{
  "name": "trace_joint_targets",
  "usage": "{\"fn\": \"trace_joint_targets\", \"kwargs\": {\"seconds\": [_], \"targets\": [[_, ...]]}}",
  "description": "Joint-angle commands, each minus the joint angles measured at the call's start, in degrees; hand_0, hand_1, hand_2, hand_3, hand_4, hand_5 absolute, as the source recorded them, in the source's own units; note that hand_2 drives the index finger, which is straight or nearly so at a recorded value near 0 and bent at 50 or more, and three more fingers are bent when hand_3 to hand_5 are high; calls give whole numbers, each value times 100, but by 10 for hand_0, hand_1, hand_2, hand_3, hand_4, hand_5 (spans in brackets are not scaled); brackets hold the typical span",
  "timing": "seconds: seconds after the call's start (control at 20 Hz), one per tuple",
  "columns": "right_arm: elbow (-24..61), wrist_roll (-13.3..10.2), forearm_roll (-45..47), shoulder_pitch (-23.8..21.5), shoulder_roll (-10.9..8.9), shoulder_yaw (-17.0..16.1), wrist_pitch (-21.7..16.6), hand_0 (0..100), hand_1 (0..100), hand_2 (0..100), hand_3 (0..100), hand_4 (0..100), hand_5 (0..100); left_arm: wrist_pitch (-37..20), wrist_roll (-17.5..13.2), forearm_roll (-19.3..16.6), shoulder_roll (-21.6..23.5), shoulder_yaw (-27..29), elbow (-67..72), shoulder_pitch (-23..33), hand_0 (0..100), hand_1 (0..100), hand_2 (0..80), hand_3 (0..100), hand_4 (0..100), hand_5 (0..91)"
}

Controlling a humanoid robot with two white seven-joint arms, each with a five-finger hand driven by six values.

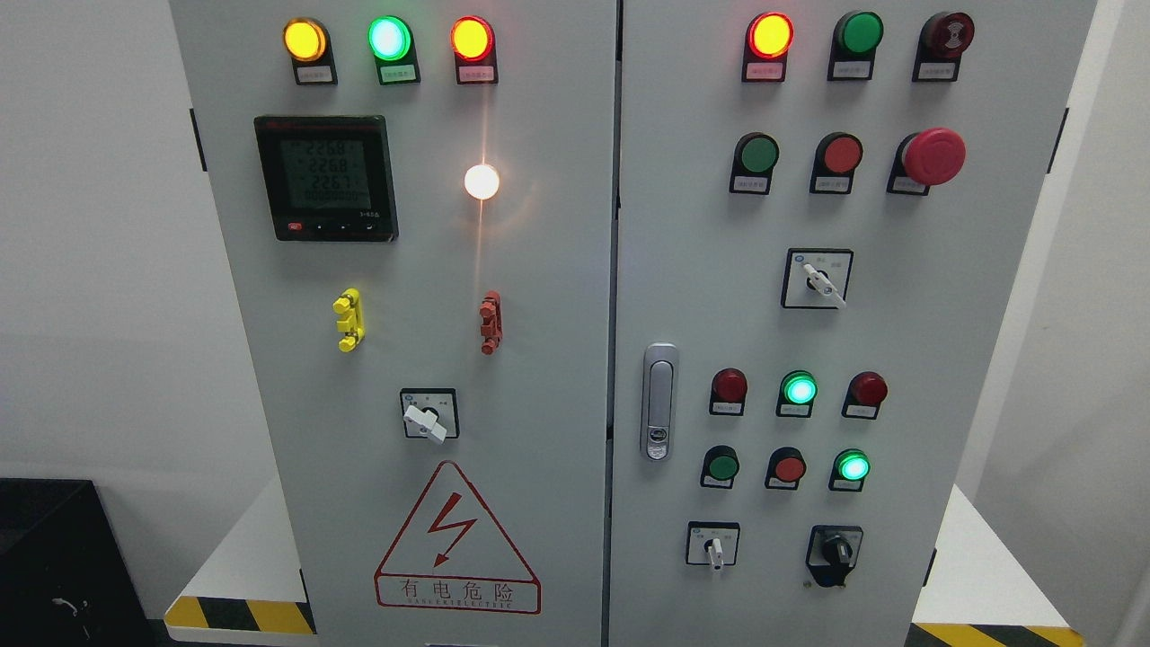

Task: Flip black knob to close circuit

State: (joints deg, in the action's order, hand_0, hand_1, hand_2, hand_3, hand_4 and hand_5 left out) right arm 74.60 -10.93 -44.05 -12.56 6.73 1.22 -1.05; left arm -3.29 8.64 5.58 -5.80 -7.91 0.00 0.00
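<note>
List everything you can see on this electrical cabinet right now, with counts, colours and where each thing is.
black knob: 1, black, right door bottom right
white selector switches: 3, white; left door lower middle, right door middle, right door bottom
lit top lamps: 4, amber, green, red-orange; along the top
emergency stop: 1, red, right door upper right
digital meter: 1, black, left door upper left
door handle: 1, silver, right door left edge
warning triangle: 1, red outline, left door bottom
robot hands: none in view

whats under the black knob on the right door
Below the black knob, only its black mounting plate and bare grey door show, down to the picture's edge. Whatever sits behind the knob is covered. No robot hand is in view.
</note>
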Motion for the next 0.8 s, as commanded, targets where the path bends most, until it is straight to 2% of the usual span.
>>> {"fn": "trace_joint_targets", "kwargs": {"seconds": [0.0,0.2,0.5,0.75], "targets": [[1100,-146,-745,192,21,-429,26,0,65,815,961,870,897,4,-3,-4,0,0,-176,132,120,556,0,0,0,0],[1521,-93,-1018,298,30,-464,315,0,67,868,1000,923,965,4,-3,5,0,0,-176,132,120,556,0,0,0,0],[1892,-32,-1527,526,39,-500,650,0,72,881,1000,942,989,4,-3,5,0,0,-176,132,120,556,0,0,0,0],[1857,3,-1941,851,48,-631,668,0,68,894,1000,947,993,4,-3,5,0,0,-176,132,120,556,0,0,0,0]]}}
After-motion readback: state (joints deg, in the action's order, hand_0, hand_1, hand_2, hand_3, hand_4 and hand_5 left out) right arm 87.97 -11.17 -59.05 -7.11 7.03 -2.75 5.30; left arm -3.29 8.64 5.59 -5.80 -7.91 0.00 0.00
